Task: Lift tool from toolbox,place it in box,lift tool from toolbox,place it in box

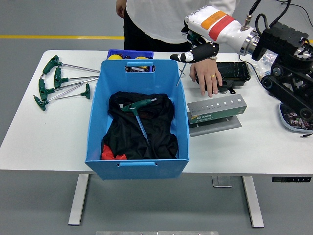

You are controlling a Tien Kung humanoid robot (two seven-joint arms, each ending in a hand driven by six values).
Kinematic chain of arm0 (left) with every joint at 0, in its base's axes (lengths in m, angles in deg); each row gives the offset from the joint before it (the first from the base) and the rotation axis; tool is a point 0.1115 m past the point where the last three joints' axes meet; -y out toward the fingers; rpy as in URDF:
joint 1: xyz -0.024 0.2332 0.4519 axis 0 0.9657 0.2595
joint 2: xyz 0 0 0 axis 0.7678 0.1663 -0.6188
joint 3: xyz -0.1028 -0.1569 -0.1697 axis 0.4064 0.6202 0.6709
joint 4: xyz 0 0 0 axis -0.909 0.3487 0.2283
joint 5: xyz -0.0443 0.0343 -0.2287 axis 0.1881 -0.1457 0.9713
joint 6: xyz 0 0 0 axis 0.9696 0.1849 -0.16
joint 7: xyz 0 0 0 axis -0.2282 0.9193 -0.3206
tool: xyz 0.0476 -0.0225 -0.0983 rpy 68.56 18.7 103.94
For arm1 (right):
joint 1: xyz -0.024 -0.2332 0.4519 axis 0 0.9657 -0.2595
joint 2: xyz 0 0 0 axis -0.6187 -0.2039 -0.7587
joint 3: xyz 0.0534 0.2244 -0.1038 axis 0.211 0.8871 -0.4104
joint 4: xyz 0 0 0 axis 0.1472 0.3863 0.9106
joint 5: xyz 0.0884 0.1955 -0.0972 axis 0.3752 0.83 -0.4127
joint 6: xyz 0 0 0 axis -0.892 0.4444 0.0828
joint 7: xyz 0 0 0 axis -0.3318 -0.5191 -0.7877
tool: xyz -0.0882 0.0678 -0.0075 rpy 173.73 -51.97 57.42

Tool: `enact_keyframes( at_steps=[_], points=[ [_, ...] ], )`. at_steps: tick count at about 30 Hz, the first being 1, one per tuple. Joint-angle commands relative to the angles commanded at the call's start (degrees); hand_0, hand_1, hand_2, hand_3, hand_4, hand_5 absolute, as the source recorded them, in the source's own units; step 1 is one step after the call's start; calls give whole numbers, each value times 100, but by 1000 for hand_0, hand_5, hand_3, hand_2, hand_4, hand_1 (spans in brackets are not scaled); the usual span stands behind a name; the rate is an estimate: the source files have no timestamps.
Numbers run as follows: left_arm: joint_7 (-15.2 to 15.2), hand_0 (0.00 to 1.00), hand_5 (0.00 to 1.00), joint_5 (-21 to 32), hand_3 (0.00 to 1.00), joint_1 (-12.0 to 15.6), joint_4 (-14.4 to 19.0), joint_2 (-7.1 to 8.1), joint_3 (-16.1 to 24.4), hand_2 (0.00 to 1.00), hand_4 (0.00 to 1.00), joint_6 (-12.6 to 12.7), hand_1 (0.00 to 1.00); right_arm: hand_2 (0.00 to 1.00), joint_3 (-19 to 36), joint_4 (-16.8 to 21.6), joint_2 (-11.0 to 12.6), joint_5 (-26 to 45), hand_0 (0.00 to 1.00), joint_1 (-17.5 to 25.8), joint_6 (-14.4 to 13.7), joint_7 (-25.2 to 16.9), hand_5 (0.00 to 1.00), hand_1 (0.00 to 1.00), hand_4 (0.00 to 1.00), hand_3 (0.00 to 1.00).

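My right hand [190, 56] is shut on a thin metal tool [180, 74] and holds it in the air over the far right rim of the blue box [182, 105]. The tool's shaft hangs down and to the left. Inside the box lie a black cloth [122, 134] and a green T-handle wrench [138, 106]. The grey tool holder block [216, 111] stands on its plate to the right of the box. A person's hand [208, 78] rests flat on the table just behind the holder. My left arm is out of view.
Several green T-handle wrenches [58, 81] lie at the table's far left. A small blue bin [129, 53] with yellow items sits behind the box. A black case [232, 71] lies at the back right. The person stands at the far edge.
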Motion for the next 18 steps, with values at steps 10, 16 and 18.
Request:
enact_keyframes(
  at_steps=[10,16,18],
  points=[
    [-31,745,605,52,769,-20,0,12,-47,779,734,-1,716,83,-801,514,-361,-3,2,-213,127,446,680,2,841,93],
    [-49,744,606,108,769,-37,0,14,-107,779,734,5,715,273,-1192,594,-609,-114,186,-239,611,793,661,200,876,357],
    [-53,744,605,117,767,-39,0,14,-113,777,734,7,714,571,-1279,599,-661,-112,440,-249,750,853,654,504,939,527]
  ],
)
